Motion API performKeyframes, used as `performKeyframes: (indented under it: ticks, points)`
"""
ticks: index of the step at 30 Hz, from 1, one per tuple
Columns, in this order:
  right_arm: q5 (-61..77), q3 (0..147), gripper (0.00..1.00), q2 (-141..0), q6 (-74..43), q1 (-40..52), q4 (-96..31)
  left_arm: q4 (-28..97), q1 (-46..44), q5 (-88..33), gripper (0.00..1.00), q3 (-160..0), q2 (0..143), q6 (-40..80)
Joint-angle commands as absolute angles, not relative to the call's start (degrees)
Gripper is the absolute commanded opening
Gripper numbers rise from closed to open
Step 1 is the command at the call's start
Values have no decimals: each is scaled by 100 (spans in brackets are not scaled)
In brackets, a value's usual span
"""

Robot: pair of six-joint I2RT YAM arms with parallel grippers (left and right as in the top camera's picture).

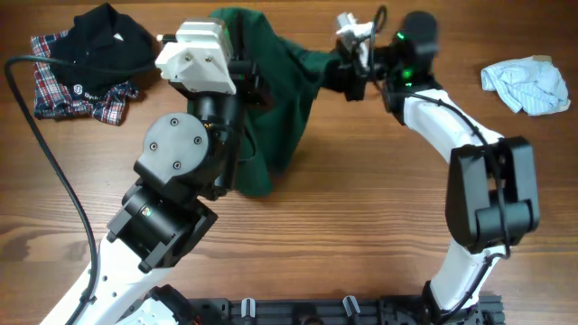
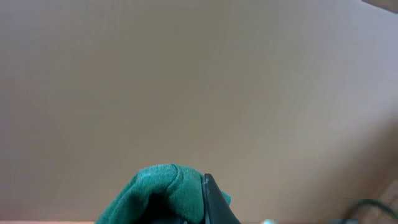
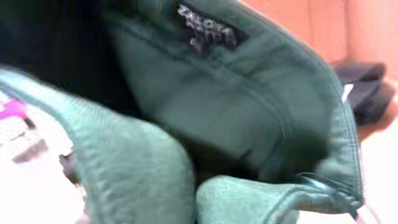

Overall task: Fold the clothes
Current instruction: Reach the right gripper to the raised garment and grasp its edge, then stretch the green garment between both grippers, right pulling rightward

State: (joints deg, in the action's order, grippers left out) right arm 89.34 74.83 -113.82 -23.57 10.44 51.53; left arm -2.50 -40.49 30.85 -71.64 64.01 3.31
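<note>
Overhead, the left gripper (image 1: 251, 83) sits tucked under its white wrist housing, pressed together on a bunched fold of the clothes (image 1: 289, 99); the left wrist view shows that fold (image 2: 158, 193) as a rounded green lump against one dark finger (image 2: 211, 199), with blank tan surface filling the rest of the view. The right gripper (image 1: 352, 77) is pinched onto the garment's right edge, and the right wrist view is filled with soft, seamed green fabric (image 3: 236, 118) with a stitched hem and a small printed label (image 3: 205, 28) whose text is too blurred to read. Between the two grippers the dark green cloth is drawn up and taut along its top, then hangs in a tapering drape whose lower end rests on the table (image 1: 361, 235) just beside the left arm's grey joints. It lies toward the far middle of the table. Bare wood-grain surface runs wide in front of the garment and between the two arms, and more lies past the right arm's elbow. At the far left lies a black shirt (image 1: 108, 41) crumpled over a red-blue plaid shirt (image 1: 54, 90), well apart from the green cloth; a black cable (image 1: 54, 171) curves past them. At the far right sits one small pale blue-white cloth (image 1: 528, 86), crumpled, near the table's edge. That makes four fabrics, two arms and two cables.
</note>
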Motion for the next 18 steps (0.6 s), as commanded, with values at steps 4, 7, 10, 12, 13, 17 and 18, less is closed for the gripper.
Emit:
performKeyframes:
  ticks: [4, 7, 10, 12, 13, 17, 18]
  points:
    - [9288, 7664, 4, -11207, -7719, 204, 9139, -224, -4040, 2768, 4, -7325, 6388, 368]
    - [9286, 7664, 4, -11196, -7754, -27, 8875, -231, -4038, 2598, 4, -7325, 6407, 370]
    - [9286, 7664, 4, -11196, -7754, -43, 8733, -224, -4040, 2598, 4, -7325, 6493, 401]
    - [9284, 7666, 4, -11194, -7800, -58, 8689, -193, -4040, 2596, 4, -7325, 6602, 528]
    - [9273, 7669, 4, -11185, -7822, -80, 8619, -180, -4038, 2598, 4, -7325, 6641, 561]
    - [9231, 7946, 4, -11181, -8746, -248, 8541, -163, -4038, 2600, 4, -7325, 6829, 604]
    - [9126, 8169, 4, -11174, -9260, -322, 8589, -163, -4038, 2598, 4, -7325, 6862, 701]
